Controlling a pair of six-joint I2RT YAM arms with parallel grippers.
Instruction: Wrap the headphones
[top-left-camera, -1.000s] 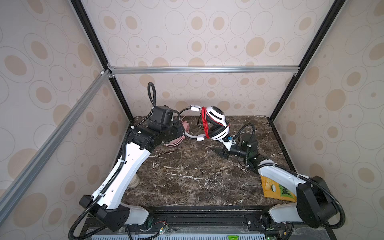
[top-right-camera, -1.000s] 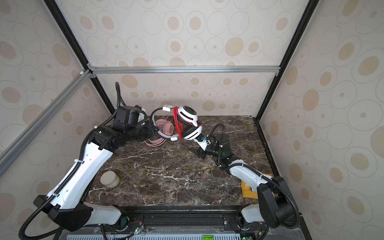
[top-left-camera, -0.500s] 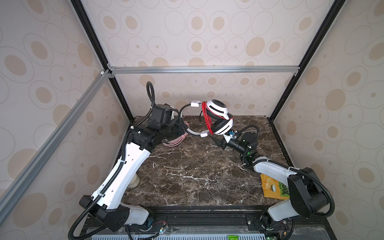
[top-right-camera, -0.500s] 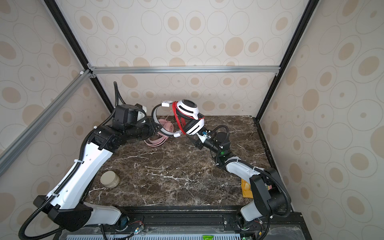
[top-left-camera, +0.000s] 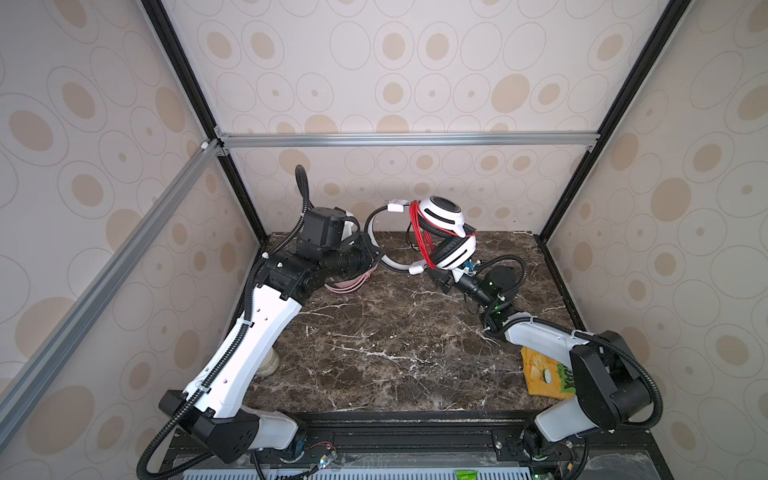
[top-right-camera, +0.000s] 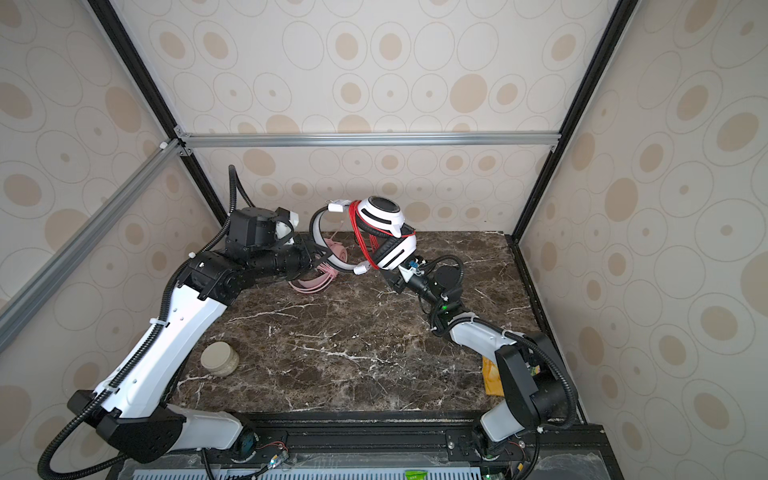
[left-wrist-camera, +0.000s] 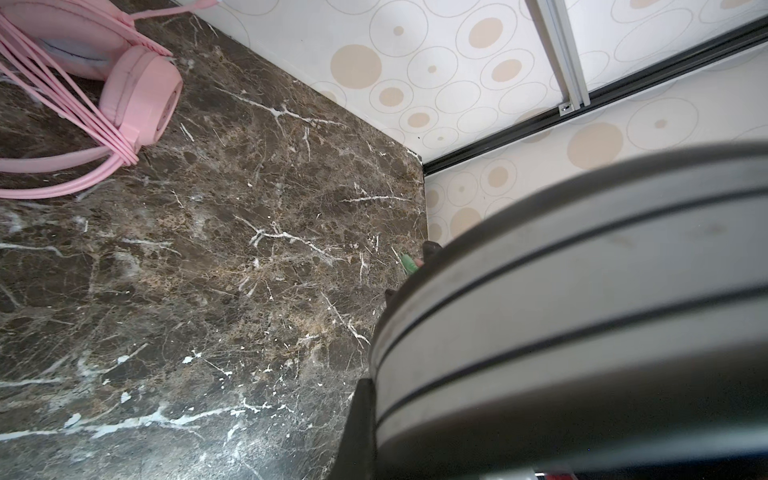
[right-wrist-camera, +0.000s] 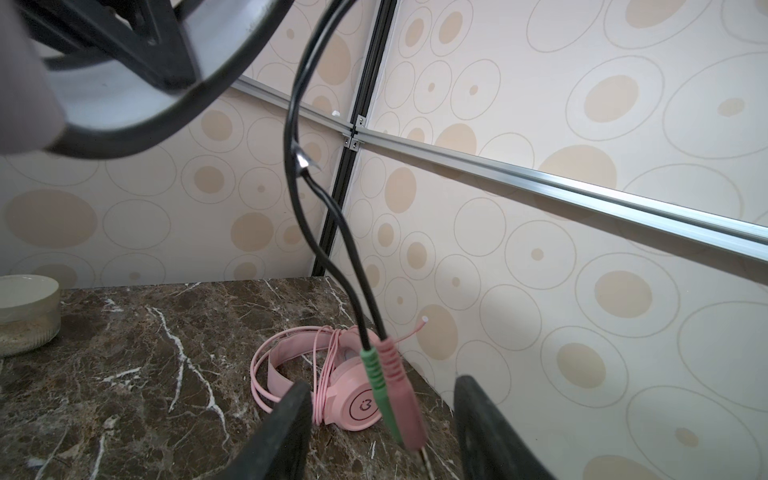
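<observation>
The white-and-black headphones (top-left-camera: 446, 232) (top-right-camera: 386, 232) hang in the air at the back of the table, with the red cable (top-left-camera: 419, 237) (top-right-camera: 361, 237) wound round the earcups. My left gripper (top-left-camera: 372, 253) (top-right-camera: 320, 257) is shut on their headband (left-wrist-camera: 582, 291). My right gripper (top-left-camera: 440, 278) (top-right-camera: 392, 282) (right-wrist-camera: 380, 386) sits just under the lower earcup, open. A green and a pink plug (right-wrist-camera: 390, 390) on black leads dangle between its fingers, touching neither. The pink headphones (top-left-camera: 349, 282) (top-right-camera: 311, 282) (left-wrist-camera: 141, 99) (right-wrist-camera: 357, 403) lie on the table with their cable wound round them.
A low jar with a beige lid (top-right-camera: 219, 358) (right-wrist-camera: 25, 307) stands at the front left beside my left arm. A yellow snack bag (top-left-camera: 544, 374) (top-right-camera: 492, 378) lies at the front right, under my right arm. Walls close in the back and both sides.
The white-and-black headphones have risen and shifted right in my left gripper. My right gripper has come up and back to just under the lower earcup.
</observation>
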